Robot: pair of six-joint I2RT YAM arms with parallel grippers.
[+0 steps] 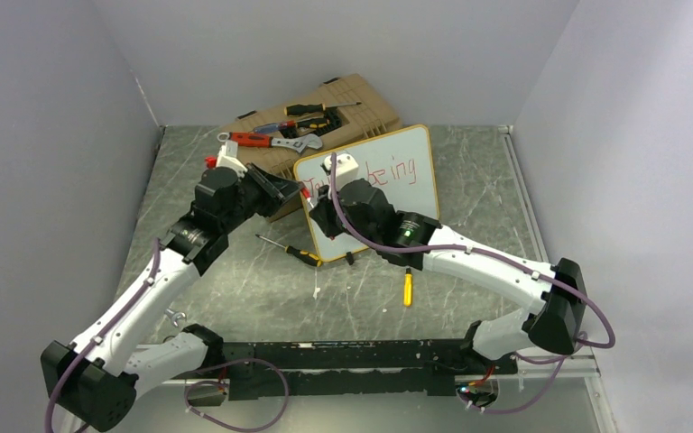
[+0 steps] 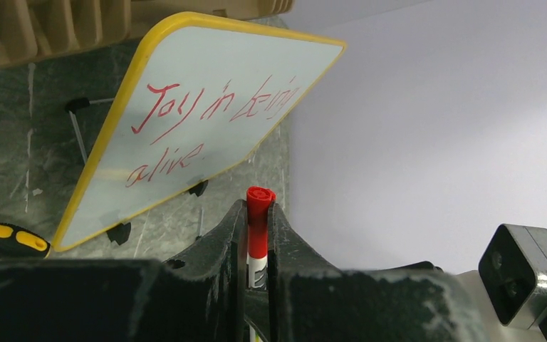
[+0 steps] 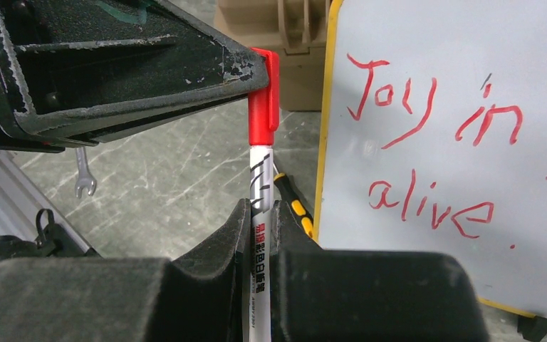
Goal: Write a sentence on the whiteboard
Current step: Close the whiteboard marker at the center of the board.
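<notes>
Marker, centre frame: right claw clamps barrel, left claw clamps cap; seating unclear, skewed push may slip it.

— Where's the left arm?
— The left arm rises from its base toward the left edge of the whiteboard, with the wrist turned rightward.
— And its gripper?
— The left gripper sits just off that left edge. Its fingers are clamped on the red cap of a marker.
— The right side?
— The right arm sweeps in from the right, crossing in front of the whiteboard's lower half.
— Is it holding anything?
— The right gripper pinches the marker's white barrel between its fingers. It faces the left gripper tip to tip, close but not touching.
</notes>
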